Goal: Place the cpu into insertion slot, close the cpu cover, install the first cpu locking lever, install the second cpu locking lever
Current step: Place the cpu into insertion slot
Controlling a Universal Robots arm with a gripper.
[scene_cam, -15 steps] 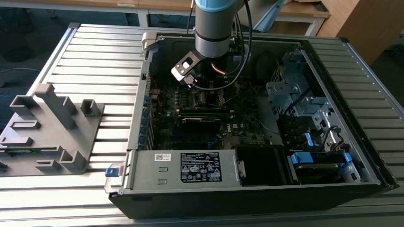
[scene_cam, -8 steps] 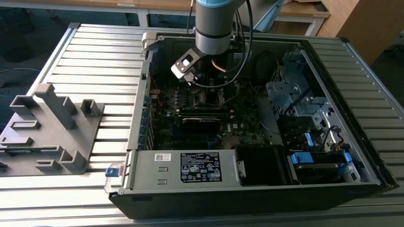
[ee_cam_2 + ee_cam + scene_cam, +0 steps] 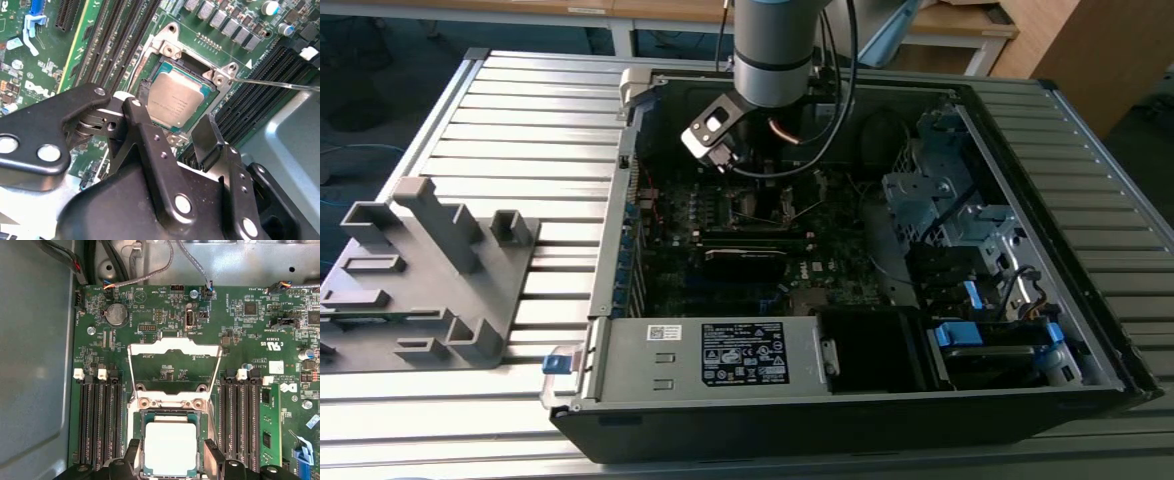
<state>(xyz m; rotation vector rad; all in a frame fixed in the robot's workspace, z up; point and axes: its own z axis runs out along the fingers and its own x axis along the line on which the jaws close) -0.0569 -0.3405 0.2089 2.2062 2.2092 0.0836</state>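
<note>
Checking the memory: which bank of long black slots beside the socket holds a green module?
The black slot bank away from the bare grey case wall: a green memory module stands in its outermost slot. The other bank looks empty.

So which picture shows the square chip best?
The second wrist view: the chip lies mid-picture, nearly whole. The first wrist view catches it between the fingers. In the exterior view it's too small to tell.

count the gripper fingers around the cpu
2: in the first wrist view, one finger stands on one side of the cpu, the other on the opposite side; the gripper is open, neither finger hidden.
</note>
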